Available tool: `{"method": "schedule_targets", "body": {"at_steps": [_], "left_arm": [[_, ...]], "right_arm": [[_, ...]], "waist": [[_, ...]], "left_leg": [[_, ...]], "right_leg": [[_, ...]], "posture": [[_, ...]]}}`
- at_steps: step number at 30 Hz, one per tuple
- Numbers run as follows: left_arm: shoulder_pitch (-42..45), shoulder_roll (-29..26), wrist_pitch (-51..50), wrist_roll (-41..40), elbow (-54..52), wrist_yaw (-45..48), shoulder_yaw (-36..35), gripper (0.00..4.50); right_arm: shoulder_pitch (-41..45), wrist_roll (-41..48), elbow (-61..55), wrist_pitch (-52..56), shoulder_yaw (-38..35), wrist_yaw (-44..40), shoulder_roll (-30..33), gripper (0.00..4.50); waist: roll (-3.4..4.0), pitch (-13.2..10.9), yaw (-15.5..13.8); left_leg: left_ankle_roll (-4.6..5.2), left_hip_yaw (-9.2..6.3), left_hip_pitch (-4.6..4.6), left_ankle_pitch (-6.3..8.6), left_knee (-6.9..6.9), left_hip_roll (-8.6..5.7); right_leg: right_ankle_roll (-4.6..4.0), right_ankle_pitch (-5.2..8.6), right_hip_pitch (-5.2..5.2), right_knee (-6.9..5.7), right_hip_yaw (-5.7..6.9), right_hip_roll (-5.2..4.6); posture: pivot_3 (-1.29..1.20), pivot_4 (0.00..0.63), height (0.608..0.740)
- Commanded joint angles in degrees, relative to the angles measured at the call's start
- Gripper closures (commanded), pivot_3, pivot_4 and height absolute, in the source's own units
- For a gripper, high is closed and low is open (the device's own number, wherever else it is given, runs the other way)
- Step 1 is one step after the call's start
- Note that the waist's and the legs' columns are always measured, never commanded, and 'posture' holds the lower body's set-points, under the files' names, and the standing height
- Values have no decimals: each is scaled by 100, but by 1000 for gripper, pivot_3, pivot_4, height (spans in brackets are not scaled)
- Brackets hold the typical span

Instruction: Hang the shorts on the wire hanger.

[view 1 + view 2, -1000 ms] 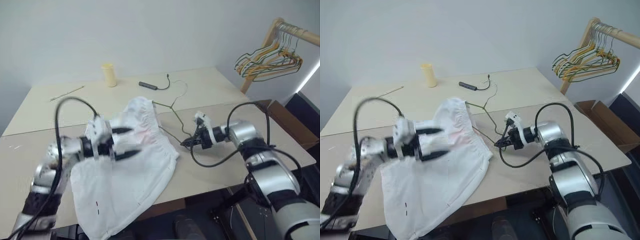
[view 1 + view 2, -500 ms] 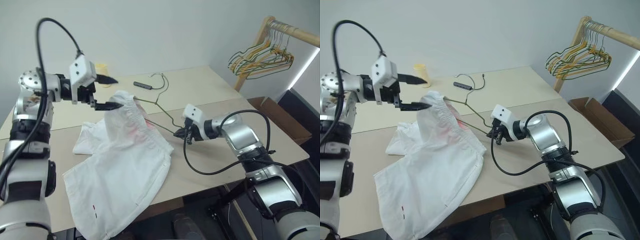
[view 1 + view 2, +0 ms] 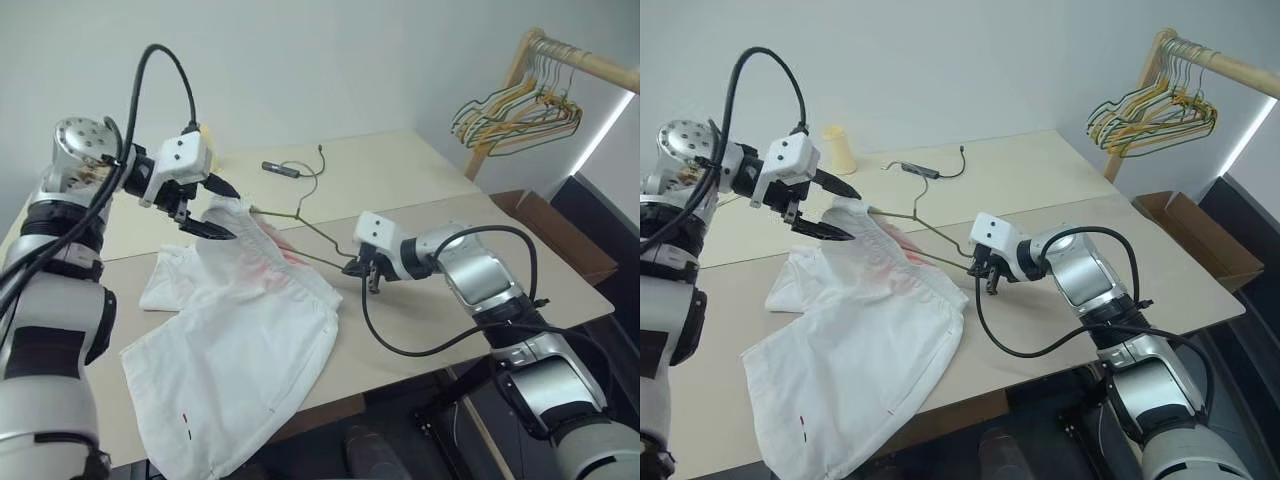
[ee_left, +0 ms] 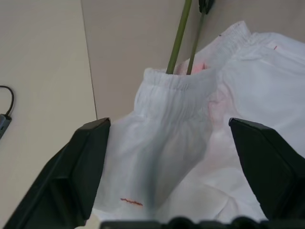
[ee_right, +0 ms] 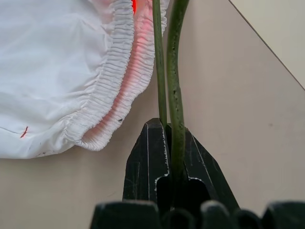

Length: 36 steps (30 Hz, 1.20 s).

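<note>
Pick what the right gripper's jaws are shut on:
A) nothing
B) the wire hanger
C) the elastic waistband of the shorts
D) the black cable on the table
B: the right gripper has its jaws closed on the thin green wires of the wire hanger, while the shorts lie beside it, outside the grip.

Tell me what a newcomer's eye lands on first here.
The white shorts sprawled over the table's near half, with a thin wire hanger poking through their waistband. The right gripper is shut on the hanger's end, and the left gripper hovers open over the raised waistband.
</note>
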State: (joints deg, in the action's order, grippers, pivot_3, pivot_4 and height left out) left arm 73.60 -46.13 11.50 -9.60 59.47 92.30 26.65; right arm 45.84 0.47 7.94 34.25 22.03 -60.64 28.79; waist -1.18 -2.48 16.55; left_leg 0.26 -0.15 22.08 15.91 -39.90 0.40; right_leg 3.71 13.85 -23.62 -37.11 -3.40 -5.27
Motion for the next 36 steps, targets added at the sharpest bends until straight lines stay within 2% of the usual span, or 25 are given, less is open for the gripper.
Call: {"method": "schedule_targets", "body": {"at_steps": [1,10,15,18,24,31,36], "left_arm": [[186,-50,-68,-352,18,20,223,1583],[157,-26,-77,-605,84,20,542,4476],[160,-1,52,-512,162,20,510,4493],[179,52,222,-333,230,20,236,4493],[134,-143,227,-481,-67,20,9,4500],[-29,-356,198,-458,-181,20,-245,4500],[-111,-400,195,-393,-159,20,-397,4500]], "right_arm": [[186,-12,-338,8,-51,19,13,4500],[176,-23,-564,119,-58,49,-4,4500],[138,53,-668,69,-146,114,-57,4500],[11,-136,-607,-755,-185,419,-78,4500],[-128,22,-656,-541,-461,550,-20,2702],[-564,616,-971,262,-1862,1082,336,522],[-1453,1410,-1674,605,-2864,963,705,522]], "waist": [[0,0,2],[0,0,8],[0,0,14],[0,0,15],[0,0,17],[0,0,-3],[-1,1,6]], "left_leg": [[0,1,1,0,0,0],[2,6,29,-1,-9,-1],[2,8,29,-1,-9,-1],[2,10,29,-2,-9,-2],[3,14,30,-2,-10,-2],[3,13,30,-2,-12,-3],[5,13,33,-1,-12,-4]], "right_leg": [[0,0,-1,0,-1,0],[0,0,-42,-12,-10,0],[0,0,-43,-12,-12,0],[0,0,-44,-12,-13,0],[0,0,-45,-13,-17,0],[1,-1,-42,-12,-17,-3],[2,-1,-42,-10,-17,-3]], "posture": [[-244,0,740],[-256,0,740],[-258,0,740],[-258,0,740],[-255,0,740],[-278,0,740],[-289,0,740]]}}
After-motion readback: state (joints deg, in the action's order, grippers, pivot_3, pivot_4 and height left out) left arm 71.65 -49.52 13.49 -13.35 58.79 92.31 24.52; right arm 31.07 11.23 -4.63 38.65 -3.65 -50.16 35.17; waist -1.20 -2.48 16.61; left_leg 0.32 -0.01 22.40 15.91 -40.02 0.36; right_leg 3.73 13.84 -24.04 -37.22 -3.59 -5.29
